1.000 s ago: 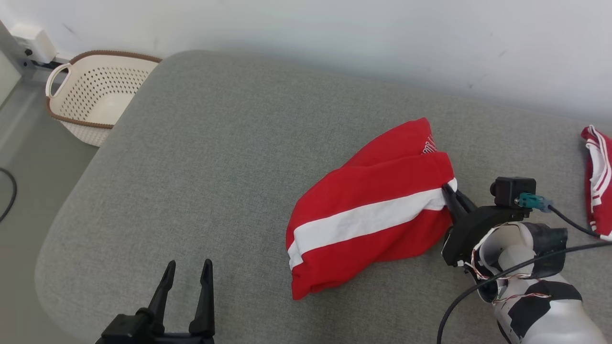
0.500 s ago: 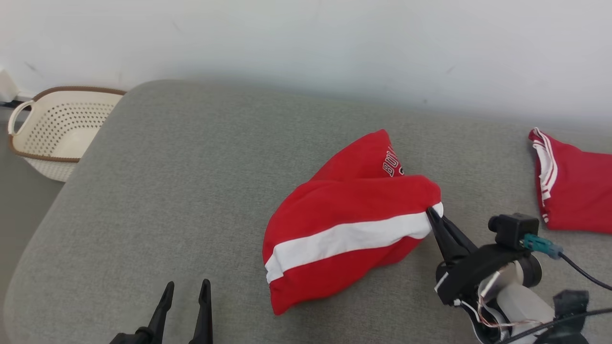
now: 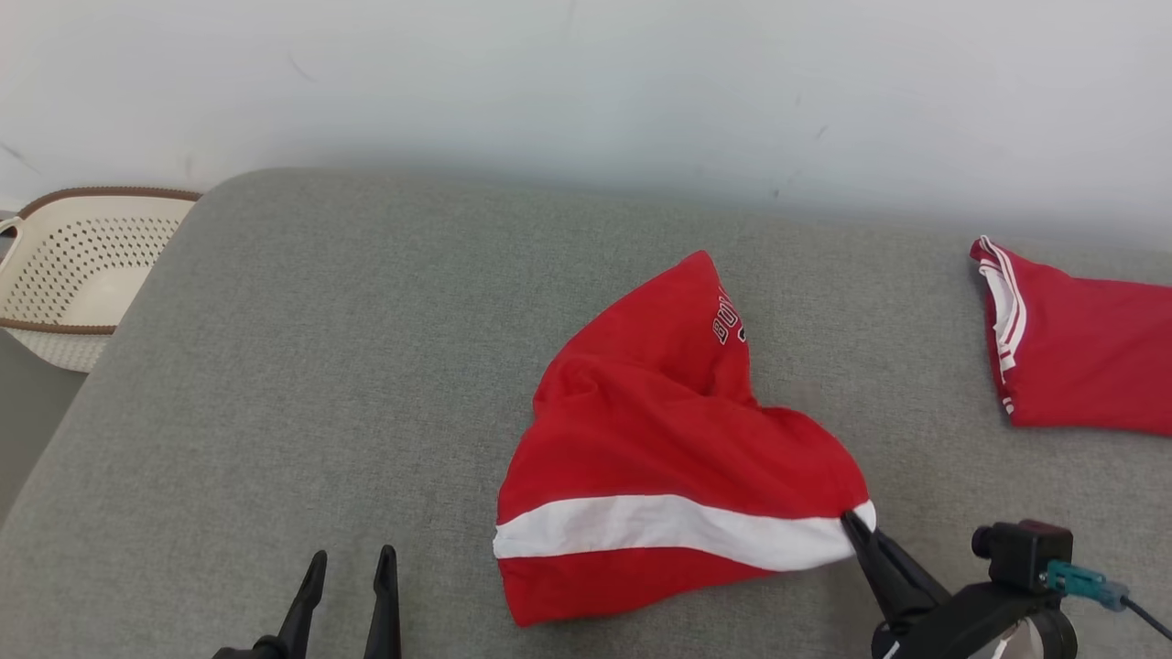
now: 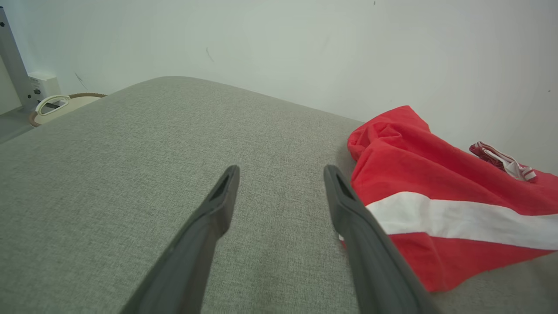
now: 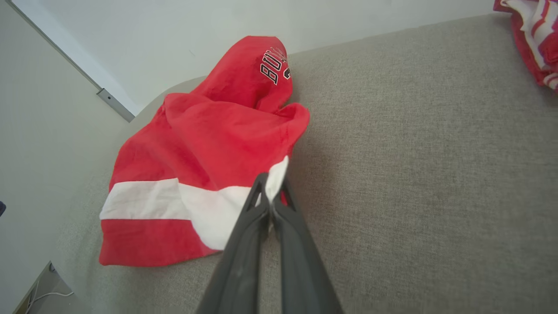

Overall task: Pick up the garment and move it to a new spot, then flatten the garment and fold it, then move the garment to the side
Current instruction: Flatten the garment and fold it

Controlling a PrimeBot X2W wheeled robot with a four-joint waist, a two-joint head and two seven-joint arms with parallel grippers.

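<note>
I am on the first step: picking up the garment and taking it to a new spot. My right gripper (image 3: 851, 522) is pinched tight on a corner of the red garment (image 3: 659, 430), right where its white stripe ends. The rest of the garment lies in a soft heap on the gray cushion (image 3: 320, 366), up and to the left of that gripper. It is bunched, not flat, with some black letters near its top. My left gripper (image 3: 348, 558) has its two fingers wide apart and holds nothing. The garment is near it, on its right.

Next, I think I must drag or lift that corner to the new place, then use both grippers to pull it flat. Another red garment (image 3: 1090, 348) lies well apart on the right, and I must not mix them up.
</note>
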